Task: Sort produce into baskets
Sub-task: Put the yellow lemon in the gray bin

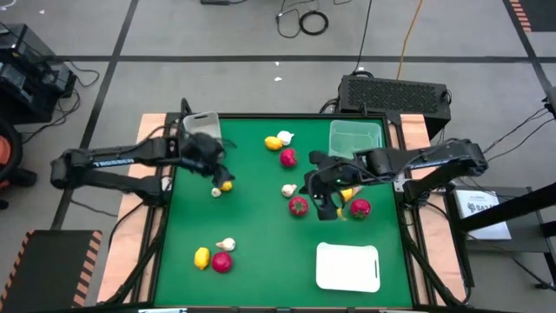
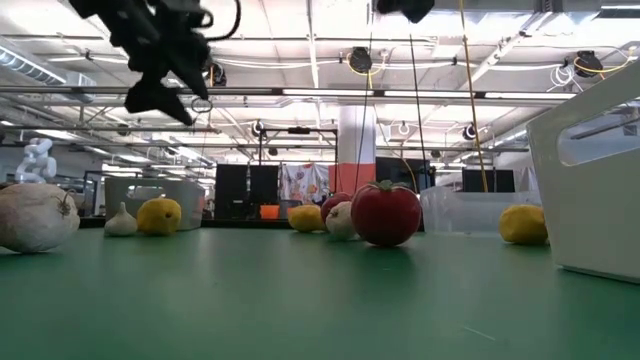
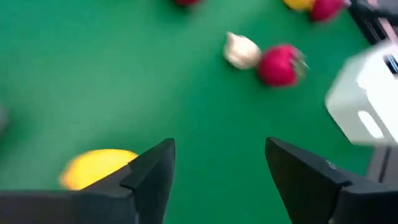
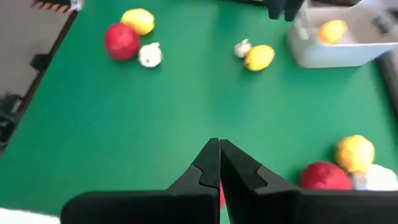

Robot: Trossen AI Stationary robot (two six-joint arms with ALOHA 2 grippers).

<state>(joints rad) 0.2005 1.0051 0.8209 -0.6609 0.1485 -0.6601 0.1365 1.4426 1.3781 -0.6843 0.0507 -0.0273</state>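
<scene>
Yellow lemons, red round fruits and white garlic bulbs lie scattered on the green table [image 1: 261, 226]. My left gripper [image 3: 219, 180] is open and empty, raised above the table [image 2: 165, 95], over a lemon [image 1: 226, 184] and a garlic bulb [image 1: 215, 192]. That lemon shows beside one finger in the left wrist view [image 3: 93, 168]. My right gripper [image 4: 219, 167] is shut and empty, above the table near a red fruit [image 1: 298, 206] and a garlic bulb [image 1: 287, 189]. A translucent whitish bin [image 1: 201, 124] at the far left holds a lemon [image 4: 333, 31].
A clear greenish bin [image 1: 356, 139] stands at the far right and a white tray [image 1: 347, 267] at the near right. A lemon [image 1: 347, 195] and a red fruit [image 1: 360, 209] lie under my right arm. Three pieces lie near left [image 1: 215, 256], three more far centre [image 1: 280, 146].
</scene>
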